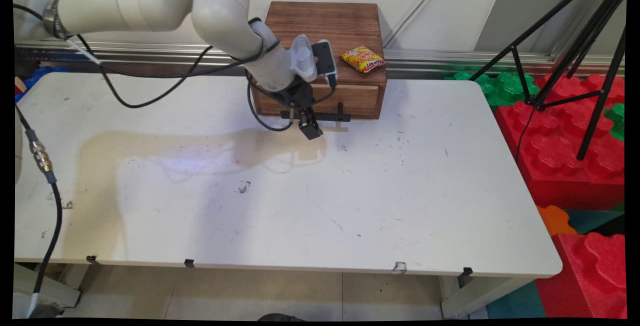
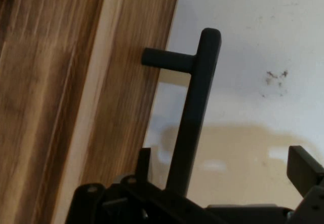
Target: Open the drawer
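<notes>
Gripper at the drawer handle of the wooden box.

From the main view, the wooden box (image 1: pixel 325 31) stands at the far edge of the tabletop (image 1: pixel 400 191), toward twelve o'clock, with a yellow snack packet (image 1: pixel 363 59) lying on its lid at about three o'clock from the arm's wrist. The gripper (image 1: pixel 310 128) hangs low in front of the drawer (image 1: pixel 357 98), right at the black bar handle (image 1: pixel 320 116). In the hand view, the handle (image 2: pixel 195 117) runs up from six o'clock between the fingers (image 2: pixel 304 168), which stand spread apart on either side and are not clamped on it. One post joins the bar to the wood at ten o'clock. The bar looks stiff and slim, probably smooth; mid-bar seems the surest hold. The packet looks light and crinkly.
</notes>
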`<action>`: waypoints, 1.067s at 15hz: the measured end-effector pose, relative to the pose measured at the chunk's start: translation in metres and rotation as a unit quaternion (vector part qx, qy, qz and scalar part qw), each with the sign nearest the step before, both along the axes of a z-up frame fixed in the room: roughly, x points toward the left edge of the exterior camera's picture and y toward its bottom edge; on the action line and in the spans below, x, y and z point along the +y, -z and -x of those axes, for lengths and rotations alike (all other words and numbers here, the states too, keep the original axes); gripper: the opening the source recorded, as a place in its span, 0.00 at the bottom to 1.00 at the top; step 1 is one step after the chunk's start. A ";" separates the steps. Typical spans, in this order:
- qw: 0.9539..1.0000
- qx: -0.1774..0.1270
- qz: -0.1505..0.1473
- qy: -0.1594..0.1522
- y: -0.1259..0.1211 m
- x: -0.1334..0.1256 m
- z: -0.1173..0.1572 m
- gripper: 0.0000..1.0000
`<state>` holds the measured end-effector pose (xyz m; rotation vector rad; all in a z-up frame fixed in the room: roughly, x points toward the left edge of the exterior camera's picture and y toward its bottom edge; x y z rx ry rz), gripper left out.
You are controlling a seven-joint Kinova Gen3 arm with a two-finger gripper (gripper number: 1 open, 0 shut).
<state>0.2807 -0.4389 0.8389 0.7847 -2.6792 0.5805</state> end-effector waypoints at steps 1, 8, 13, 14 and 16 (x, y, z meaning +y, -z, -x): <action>1.000 -0.002 0.001 0.002 0.004 -0.004 0.002 1.00; 1.000 -0.005 -0.005 0.013 0.026 -0.022 0.014 1.00; 1.000 -0.007 -0.021 0.010 0.035 -0.025 0.017 1.00; 1.000 -0.008 -0.026 0.010 0.037 -0.025 0.018 1.00; 0.999 -0.009 -0.034 0.010 0.039 -0.022 0.019 1.00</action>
